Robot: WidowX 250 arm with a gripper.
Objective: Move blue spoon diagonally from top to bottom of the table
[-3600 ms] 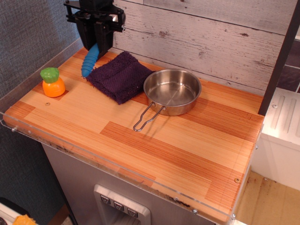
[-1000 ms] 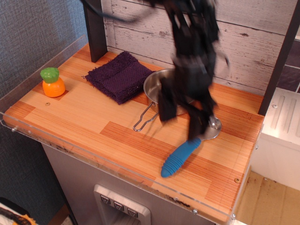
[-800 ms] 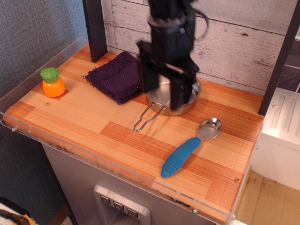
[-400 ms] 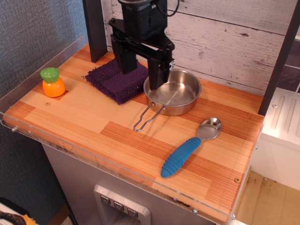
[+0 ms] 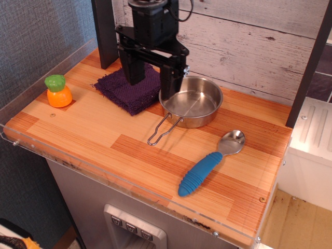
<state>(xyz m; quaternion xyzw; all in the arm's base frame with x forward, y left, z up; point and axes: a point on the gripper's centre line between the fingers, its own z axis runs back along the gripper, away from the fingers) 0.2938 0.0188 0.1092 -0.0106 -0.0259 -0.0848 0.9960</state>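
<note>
Above the table (image 5: 104, 129), the gripper (image 5: 151, 78) hangs upright, fingers spread and empty, far from the blue spoon (image 5: 210, 163)

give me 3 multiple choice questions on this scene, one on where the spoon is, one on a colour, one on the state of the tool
1. Where does the blue spoon lie?
A. in the pan
B. on the table near its front right
C. on the cloth

2. What colour is the cloth?
A. dark purple
B. yellow
C. white

3. The tool is
A. shut on the spoon
B. open and empty
C. shut on the pan handle

Answers: 1 B, it rests on the bare table, clear of the pan. 2 A, the folded cloth is dark purple. 3 B, its fingers stand apart, holding nothing.
</note>
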